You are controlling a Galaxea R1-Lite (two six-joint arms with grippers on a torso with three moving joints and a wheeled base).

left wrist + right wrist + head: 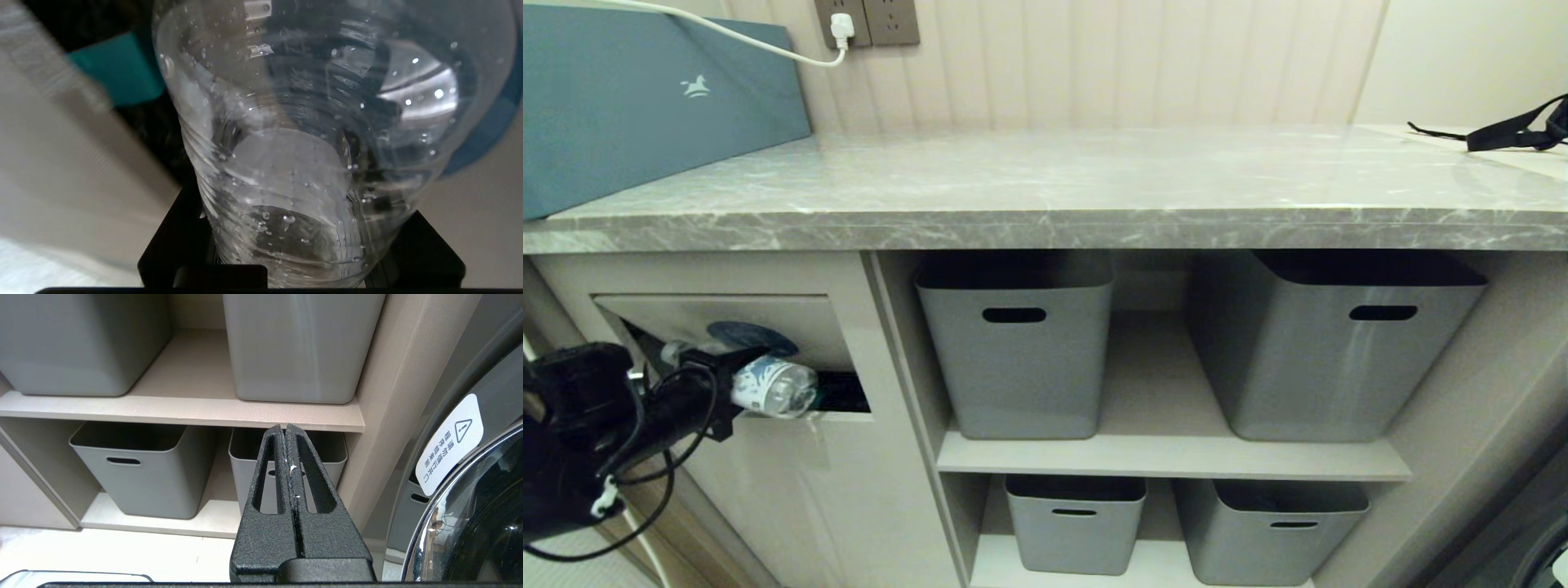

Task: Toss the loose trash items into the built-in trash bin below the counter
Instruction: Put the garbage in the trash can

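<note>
One water bottle point(772, 387) clamped in left gripper point(712, 390) fingers at trash bin point(792, 327) flap; right gripper point(286, 430) fingers together.

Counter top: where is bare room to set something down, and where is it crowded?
The counter is bare between the blue box and the black strap. It is crowded at the bin flap, where the left claw holds the bottle.

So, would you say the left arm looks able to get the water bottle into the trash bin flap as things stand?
Probably yes. The left claw holds the water bottle right at the trash bin flap, which is tilted inward, leaving a dark gap with nothing visible blocking it.
</note>
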